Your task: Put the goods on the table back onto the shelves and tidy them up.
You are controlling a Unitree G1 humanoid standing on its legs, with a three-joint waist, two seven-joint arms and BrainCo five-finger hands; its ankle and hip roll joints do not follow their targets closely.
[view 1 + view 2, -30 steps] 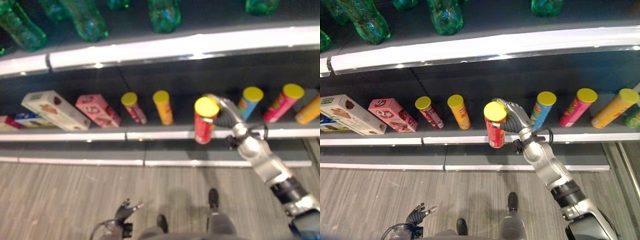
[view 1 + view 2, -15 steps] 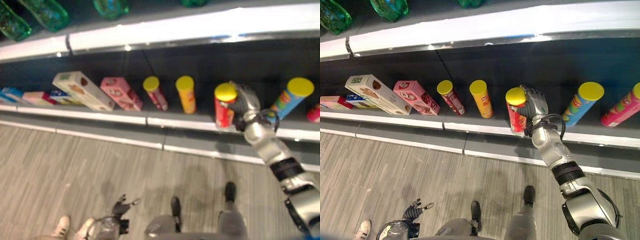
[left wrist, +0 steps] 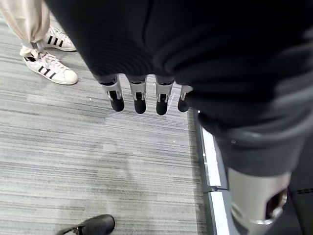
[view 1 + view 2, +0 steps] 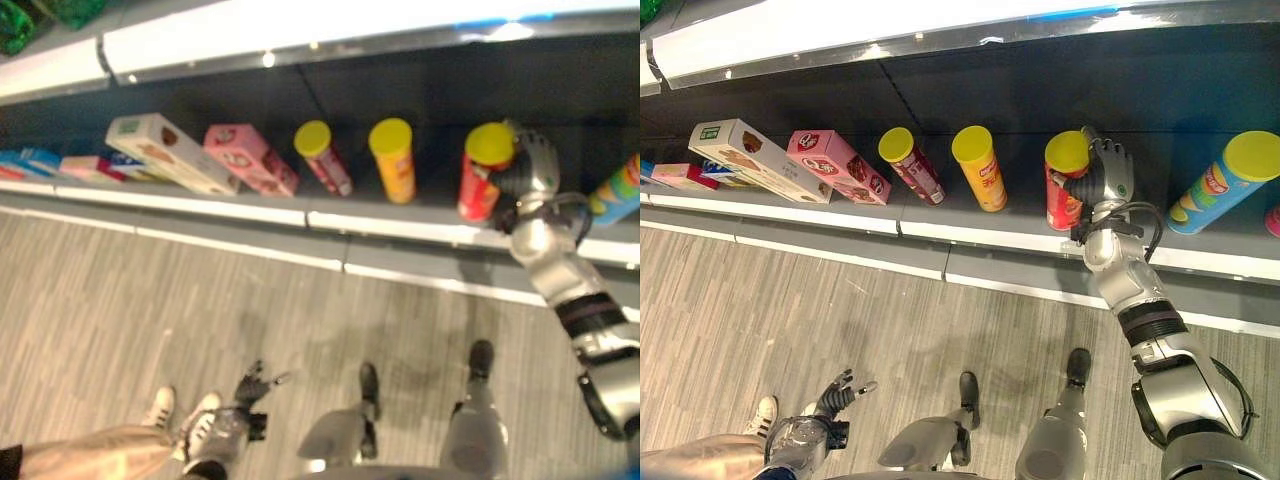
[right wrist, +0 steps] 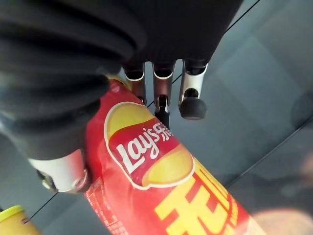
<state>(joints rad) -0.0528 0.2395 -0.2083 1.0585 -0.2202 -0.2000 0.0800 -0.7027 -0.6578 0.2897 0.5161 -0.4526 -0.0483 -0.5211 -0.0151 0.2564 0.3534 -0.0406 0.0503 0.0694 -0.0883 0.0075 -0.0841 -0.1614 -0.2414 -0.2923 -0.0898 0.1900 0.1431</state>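
Right of centre in the eye views, the right hand grasps the red chip can standing on the lower shelf, fingers partly hidden behind it. At lower left, the left hand hangs with fingers released.

Red can: far side masked by right hand; base cut off in the right wrist view. Blue can: cropped at the frame edge in the left eye view. Flat packs at the shelf's left end: cropped, too small to identify, possibly boxes. Person's shoes: leg cut by the frame edge. Left hand: thumb visible.
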